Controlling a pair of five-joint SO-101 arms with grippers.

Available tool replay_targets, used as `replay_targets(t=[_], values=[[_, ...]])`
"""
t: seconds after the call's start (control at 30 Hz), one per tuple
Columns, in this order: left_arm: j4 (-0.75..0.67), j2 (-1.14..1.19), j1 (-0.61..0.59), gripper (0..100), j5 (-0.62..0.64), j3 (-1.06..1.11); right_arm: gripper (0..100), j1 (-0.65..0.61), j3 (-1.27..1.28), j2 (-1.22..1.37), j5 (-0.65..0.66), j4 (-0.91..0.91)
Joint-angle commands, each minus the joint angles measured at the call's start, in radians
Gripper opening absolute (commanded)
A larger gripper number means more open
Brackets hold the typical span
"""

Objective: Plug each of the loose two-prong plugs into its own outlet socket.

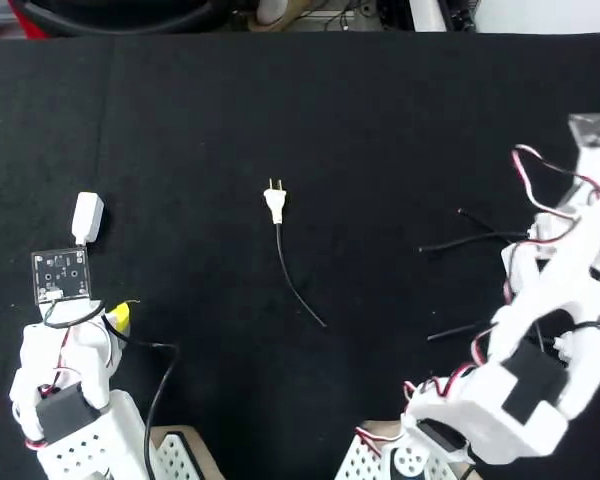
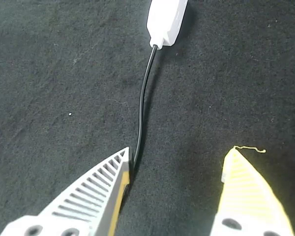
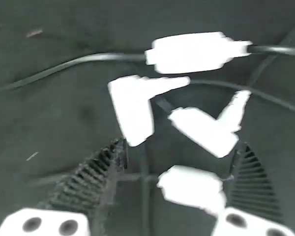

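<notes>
Left gripper [image 2: 179,152] hanging wide open, black cord [image 2: 142,108] running beside one finger, white outlet socket lying ahead. Right gripper [image 3: 181,147] hanging open over crowded cluster of plugged-in sockets. Lone plug [image 1: 274,204] lying mid-table.

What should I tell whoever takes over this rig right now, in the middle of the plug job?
Left gripper: open, low over the black table. A black cord runs beside one finger to a white outlet socket.
Right gripper: open, above a cluster of four white sockets, each with a plug in it; the view is blurred.
A two-prong plug lies loose mid-table, between the arms.
Done: four plugs seated, as far as I can see.
Left: the mid-table plug still has to go into its socket.
</notes>
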Motion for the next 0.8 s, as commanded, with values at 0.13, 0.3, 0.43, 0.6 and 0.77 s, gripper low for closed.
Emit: replay_targets(t=[0.13,0.3,0.43,0.6,0.77], values=[[-0.018,-0.003,-0.002,30,-0.009,0.007,24.9,-0.29,-0.11,-0.229,-0.026,0.359],[-0.018,-0.003,-0.002,30,-0.009,0.01,21.1,-0.606,-0.056,-0.266,-0.245,0.361],[-0.018,-0.003,-0.002,30,-0.009,0.01,21.1,-0.864,0.062,-0.229,-0.493,0.17],[-0.02,-0.005,-0.002,30,-0.009,0.012,21.2,-1.074,0.216,-0.107,-0.657,-0.216],[-0.02,-0.005,-0.002,30,-0.009,0.012,21.6,-1.115,0.225,0.094,-0.72,-0.443]])
